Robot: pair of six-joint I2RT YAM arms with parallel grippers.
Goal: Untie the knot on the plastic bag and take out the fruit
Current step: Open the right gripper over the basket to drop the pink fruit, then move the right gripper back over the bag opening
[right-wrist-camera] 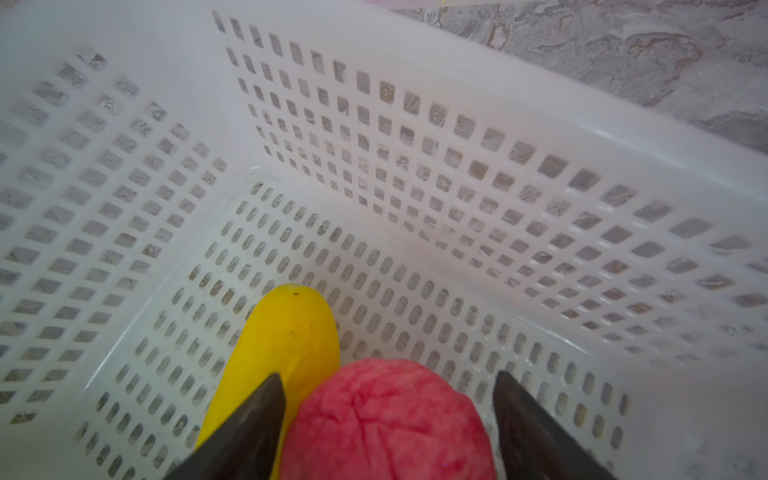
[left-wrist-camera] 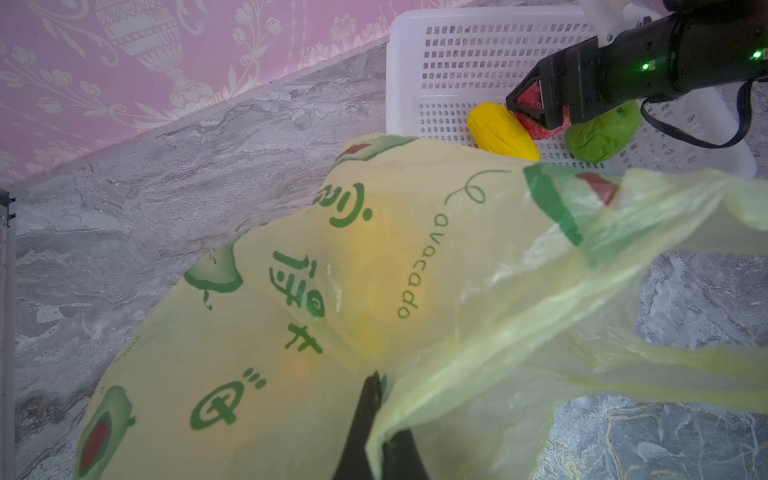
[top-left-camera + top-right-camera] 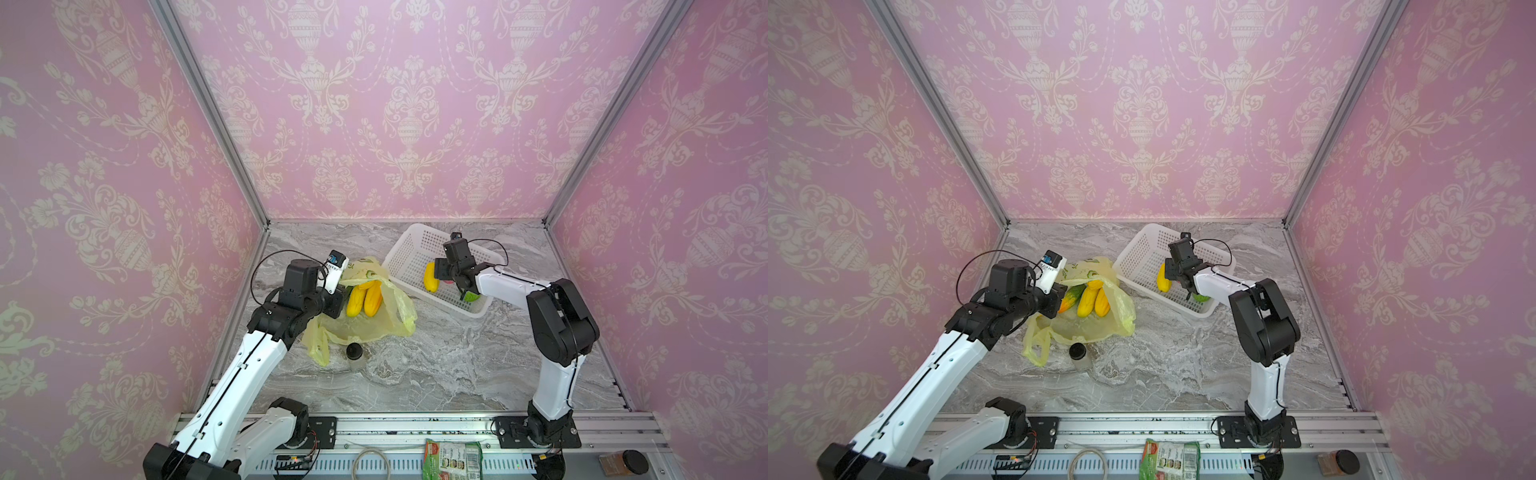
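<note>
The yellow-green plastic bag (image 3: 374,326) (image 3: 1092,330) lies open left of centre, its handles loose; the knot is out of view. Three yellow fruits (image 3: 365,301) (image 3: 1094,302) and a green-orange one (image 3: 1070,296) lie in its mouth. My left gripper (image 2: 379,380) is shut on the bag's (image 2: 291,332) edge. My right gripper (image 1: 387,375) stands open inside the white basket (image 1: 415,124) (image 3: 415,245), its fingers on either side of a pink-red fruit (image 1: 390,419) with a gap on one side. A yellow fruit (image 1: 286,332) (image 2: 503,132) and a green fruit (image 2: 602,133) lie beside it.
A small jar with a black lid (image 3: 355,353) (image 3: 1079,355) stands just in front of the bag. On the front rail lie a green snack packet (image 3: 452,459), a cable coil (image 3: 371,461) and a brown jar (image 3: 623,462). Pink walls close three sides.
</note>
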